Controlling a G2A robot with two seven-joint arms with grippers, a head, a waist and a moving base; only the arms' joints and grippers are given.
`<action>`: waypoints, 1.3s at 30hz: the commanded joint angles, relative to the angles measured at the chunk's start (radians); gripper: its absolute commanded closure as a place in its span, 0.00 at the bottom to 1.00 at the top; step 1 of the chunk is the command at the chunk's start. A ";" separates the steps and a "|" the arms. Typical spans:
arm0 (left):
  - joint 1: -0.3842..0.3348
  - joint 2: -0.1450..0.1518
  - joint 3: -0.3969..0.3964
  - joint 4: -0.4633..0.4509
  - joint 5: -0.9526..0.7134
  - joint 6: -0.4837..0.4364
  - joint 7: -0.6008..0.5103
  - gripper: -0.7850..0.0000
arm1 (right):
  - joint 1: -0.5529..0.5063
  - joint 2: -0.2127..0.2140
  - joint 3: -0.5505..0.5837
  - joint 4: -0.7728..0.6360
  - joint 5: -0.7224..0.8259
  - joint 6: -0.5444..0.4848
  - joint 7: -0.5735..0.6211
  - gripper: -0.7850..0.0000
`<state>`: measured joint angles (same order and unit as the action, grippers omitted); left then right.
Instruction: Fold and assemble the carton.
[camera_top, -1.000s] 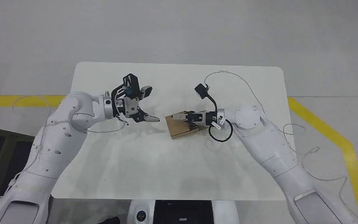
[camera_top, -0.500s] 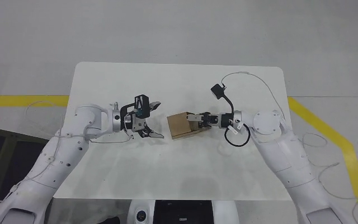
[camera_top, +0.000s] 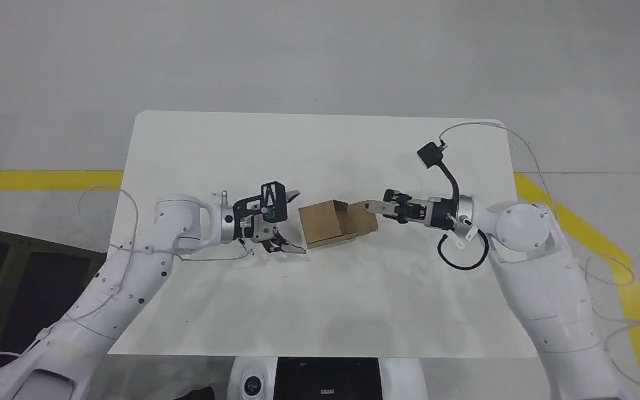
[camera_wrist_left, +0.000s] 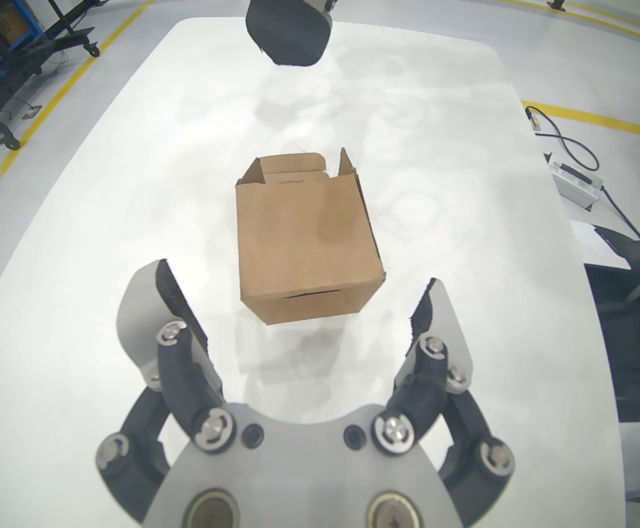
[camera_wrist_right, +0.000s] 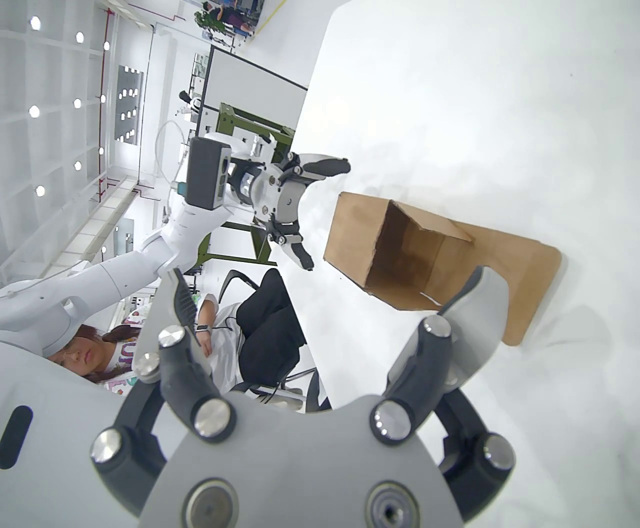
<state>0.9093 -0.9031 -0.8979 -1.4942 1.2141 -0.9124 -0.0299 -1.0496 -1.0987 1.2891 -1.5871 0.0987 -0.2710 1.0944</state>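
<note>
A white table (camera_top: 200, 150) seen from above, with a small brown carton (camera_top: 335, 223) lying on its side near the table's middle, between two white robot arms. The left gripper (camera_top: 290, 222) is just beside one end of the carton, and the right gripper (camera_top: 385, 206) is at the other end.

From the left wrist, the carton (camera_wrist_left: 305, 240) rests on the table (camera_wrist_left: 125, 150) with its closed end facing the camera. That end shows a thin slit where a flap is tucked in. At the far end, short flaps stand open. The left gripper (camera_wrist_left: 297, 275) is released. Its two fingers (camera_wrist_left: 165, 295) are spread wider than the carton and sit on either side of the near end, apart from the cardboard.

From the right wrist, the carton (camera_wrist_right: 352, 235) shows its open mouth and a dark, hollow inside. One long flap lies flat on the table (camera_wrist_right: 450, 100), reaching out from the mouth toward the camera. The right gripper (camera_wrist_right: 328, 274) is also released, its jaws wide apart and holding nothing. One of its fingers (camera_wrist_right: 480, 295) overlaps the long flap and the edge of the mouth. It is not clear whether the finger touches the cardboard. Beyond the carton, the left gripper (camera_wrist_right: 324, 214) faces the closed end with its fingers spread, close to the carton but apart from it.
</note>
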 joint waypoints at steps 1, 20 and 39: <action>-0.008 -0.006 0.013 0.005 0.013 0.009 -0.002 0.00 | -0.010 0.004 0.011 -0.015 0.002 0.002 0.006 0.00; -0.097 -0.036 0.017 0.110 0.055 -0.026 0.033 0.00 | -0.025 0.016 -0.009 -0.073 -0.007 0.042 -0.009 1.00; -0.020 -0.014 -0.031 -0.013 0.075 -0.066 0.012 0.00 | -0.046 0.019 -0.044 -0.082 -0.033 0.117 0.020 1.00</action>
<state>0.8840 -0.9158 -0.9323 -1.5060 1.2857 -0.9929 -0.0169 -1.0938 -1.0799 1.2512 -1.6680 0.0622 -0.1681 1.1011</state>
